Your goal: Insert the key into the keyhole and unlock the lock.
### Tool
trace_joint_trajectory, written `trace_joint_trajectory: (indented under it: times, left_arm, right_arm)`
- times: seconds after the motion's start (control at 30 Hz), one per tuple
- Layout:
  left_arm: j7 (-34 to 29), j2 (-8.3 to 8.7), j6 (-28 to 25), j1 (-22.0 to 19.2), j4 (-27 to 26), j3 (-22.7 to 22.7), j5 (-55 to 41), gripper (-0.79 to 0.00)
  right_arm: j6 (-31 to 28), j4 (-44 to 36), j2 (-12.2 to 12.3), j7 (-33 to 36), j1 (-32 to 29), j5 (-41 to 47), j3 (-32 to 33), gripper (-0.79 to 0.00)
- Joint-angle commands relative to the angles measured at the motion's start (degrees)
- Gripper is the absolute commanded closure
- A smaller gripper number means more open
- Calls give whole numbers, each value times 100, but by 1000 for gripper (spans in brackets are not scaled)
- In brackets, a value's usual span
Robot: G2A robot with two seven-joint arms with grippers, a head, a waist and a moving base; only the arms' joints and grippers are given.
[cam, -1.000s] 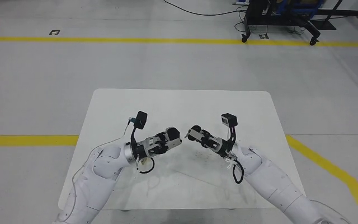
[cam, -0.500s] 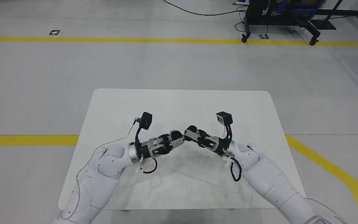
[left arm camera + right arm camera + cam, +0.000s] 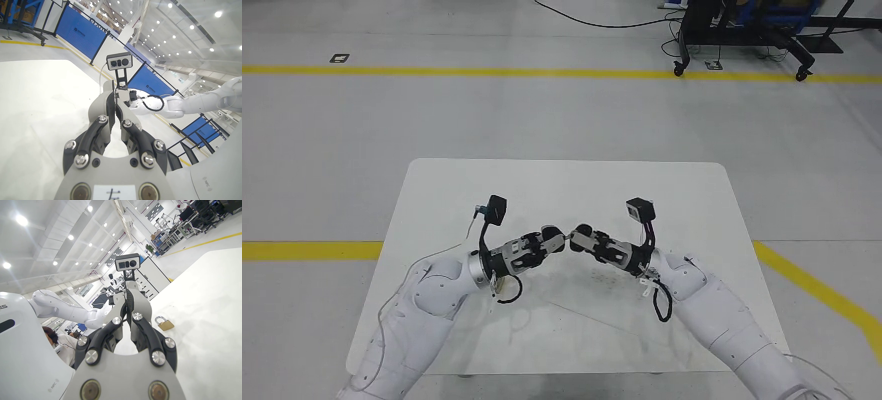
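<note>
left jaws and right jaws pinched shut, tip to tip over the table [image 3: 542, 190], lock [image 3: 164, 324] lying nearby, anything held hard to see

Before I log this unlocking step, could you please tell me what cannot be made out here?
Whether either tool grips a key: both wrist views, the shut pads of the left tool and right tool hide it.
Keyhole of the small brass padlock: right wrist view, too small.

Brass padlock [image 3: 164, 324], shackle closed, lying flat
</note>
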Motion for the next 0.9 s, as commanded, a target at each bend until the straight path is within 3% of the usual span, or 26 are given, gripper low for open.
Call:
trace_joint_trajectory:
  times: [0.0,0.2,0.23,0.27,0.6,0.87]
  left_arm:
    - [27,7,-3,10,-8,-13,8,0]
    - [92,25,-43,38,-38,-34,32,0]
    - [110,28,-52,44,-41,-39,38,0]
    - [143,31,-64,50,-47,-54,52,0]
    - [936,50,-290,254,-150,-365,226,0]
    - [1041,56,-82,297,-200,-440,349,0]
  right_arm:
    - [0,6,-23,62,-10,8,17,0]
    - [0,58,-102,238,-13,49,72,-15]
    - [0,68,-115,259,-14,57,84,-126]
    - [0,85,-129,282,-19,82,91,-785]
    - [0,206,-186,538,-16,394,118,-785]
    - [0,206,-186,538,-16,394,118,-785]
